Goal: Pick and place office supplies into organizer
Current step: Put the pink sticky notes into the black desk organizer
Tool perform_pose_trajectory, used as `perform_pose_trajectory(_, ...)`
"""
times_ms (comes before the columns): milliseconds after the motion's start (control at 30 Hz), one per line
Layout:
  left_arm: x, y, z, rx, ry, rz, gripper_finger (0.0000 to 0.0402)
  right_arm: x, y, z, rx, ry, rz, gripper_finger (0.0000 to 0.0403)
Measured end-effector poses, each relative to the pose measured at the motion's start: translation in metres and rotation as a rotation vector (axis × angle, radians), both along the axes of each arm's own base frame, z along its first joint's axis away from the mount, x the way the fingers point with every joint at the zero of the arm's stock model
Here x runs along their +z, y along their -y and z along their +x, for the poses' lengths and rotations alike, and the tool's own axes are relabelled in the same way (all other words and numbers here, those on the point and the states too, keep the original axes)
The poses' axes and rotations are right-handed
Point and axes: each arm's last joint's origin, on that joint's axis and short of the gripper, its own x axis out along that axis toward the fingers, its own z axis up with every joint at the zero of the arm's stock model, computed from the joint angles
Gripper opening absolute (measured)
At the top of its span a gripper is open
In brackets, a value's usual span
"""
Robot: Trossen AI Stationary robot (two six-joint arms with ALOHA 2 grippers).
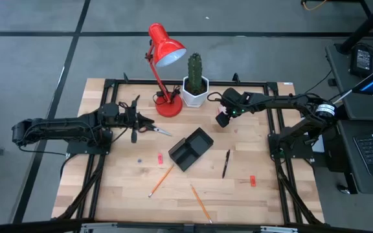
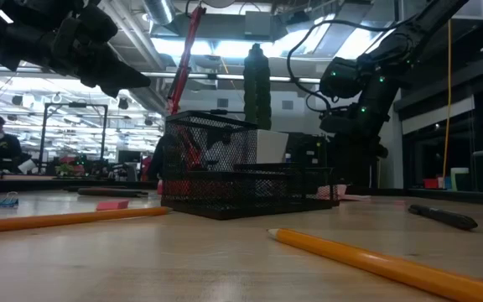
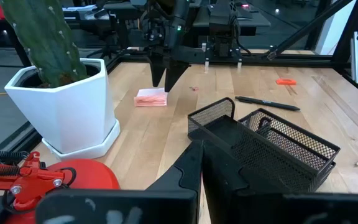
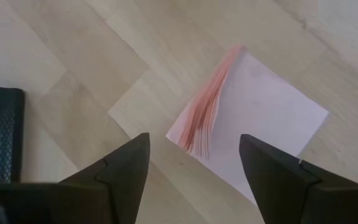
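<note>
The pink sticky-note pad (image 4: 260, 118) lies flat on the wooden table near the white plant pot. My right gripper (image 4: 193, 142) hangs open just above it, fingers pointing down, one on either side of the pad's near edge and clear of it; the left wrist view shows the gripper (image 3: 163, 84) over the pad (image 3: 151, 98). The black mesh organizer (image 1: 190, 149) stands mid-table. My left gripper (image 1: 141, 122) is shut and holds nothing, raised above the red-handled scissors (image 1: 155, 129) that lie on the table. Two orange pencils (image 1: 161, 180) (image 1: 201, 202) and a black pen (image 1: 226, 163) lie toward the near edge.
A red desk lamp (image 1: 164, 58) and a cactus in a white pot (image 1: 195, 83) stand at the far edge, close to the pad. A small red piece (image 1: 252, 180), a pink piece (image 1: 160, 158) and a tiny blue one (image 1: 139, 159) lie on the table.
</note>
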Motion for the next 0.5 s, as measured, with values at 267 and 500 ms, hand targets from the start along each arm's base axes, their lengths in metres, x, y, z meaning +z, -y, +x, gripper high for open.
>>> perform_pose_trajectory(267, 0.000, 0.000, 0.000, 0.000, 0.000, 0.000, 0.0006, -0.009, 0.001, 0.004, 0.001, 0.011, 0.057, 0.0225)
perform_pose_trajectory(500, 0.000, 0.000, 0.000, 0.000, 0.000, 0.000, 0.0006, -0.012, 0.002, 0.006, 0.002, 0.021, 0.054, 0.0219)
